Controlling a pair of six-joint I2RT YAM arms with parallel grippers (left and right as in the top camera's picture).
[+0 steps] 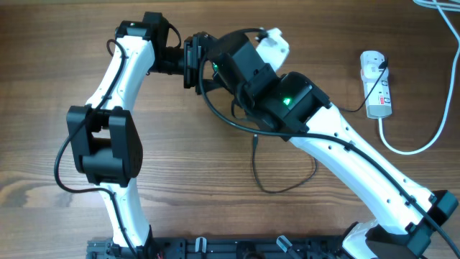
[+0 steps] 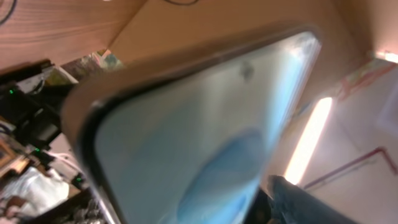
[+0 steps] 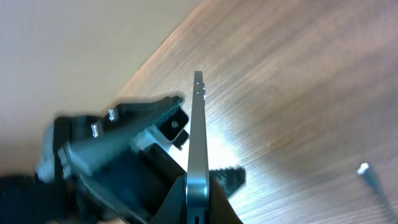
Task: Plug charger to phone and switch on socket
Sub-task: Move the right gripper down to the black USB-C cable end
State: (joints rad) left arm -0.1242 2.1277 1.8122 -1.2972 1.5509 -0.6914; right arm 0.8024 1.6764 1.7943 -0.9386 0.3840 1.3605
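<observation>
Phone: we see the phone [image 3: 198,124] lifted off the surface [image 1: 57,43], up between the two arms near the far middle. In the right wrist view it stands edge-on and upright. In the left wrist view it fills the frame, blurred, with its pale cyan screen slanting across.

Right gripper: the right gripper [image 3: 198,208] has its fingers [image 3: 176,202] at the bottom of its own view, one on each side of the phone's thin edge. We read them as pressed against it, clamped on the phone.

Left gripper: the left gripper [image 1: 190,61] meets the phone from the opposite side. Its dark body is to the left of the phone's edge, and a toothed pad [image 3: 227,177] is just to the right of it. We cannot tell whether these fingers press on the phone or only straddle it.

Charger: the charger [image 1: 262,180] lies on the surface in a loose loop beside the right arm, well apart from the phone. One end points up toward the arm's underside, and the cable then passes under the arm.

Socket: the socket [image 1: 377,86] lies flat at the right side of the surface, well away from both grippers. We cannot read its switch.

Cord: a white cord [image 1: 424,144] curves from the socket's near end and runs off toward the far right corner.
</observation>
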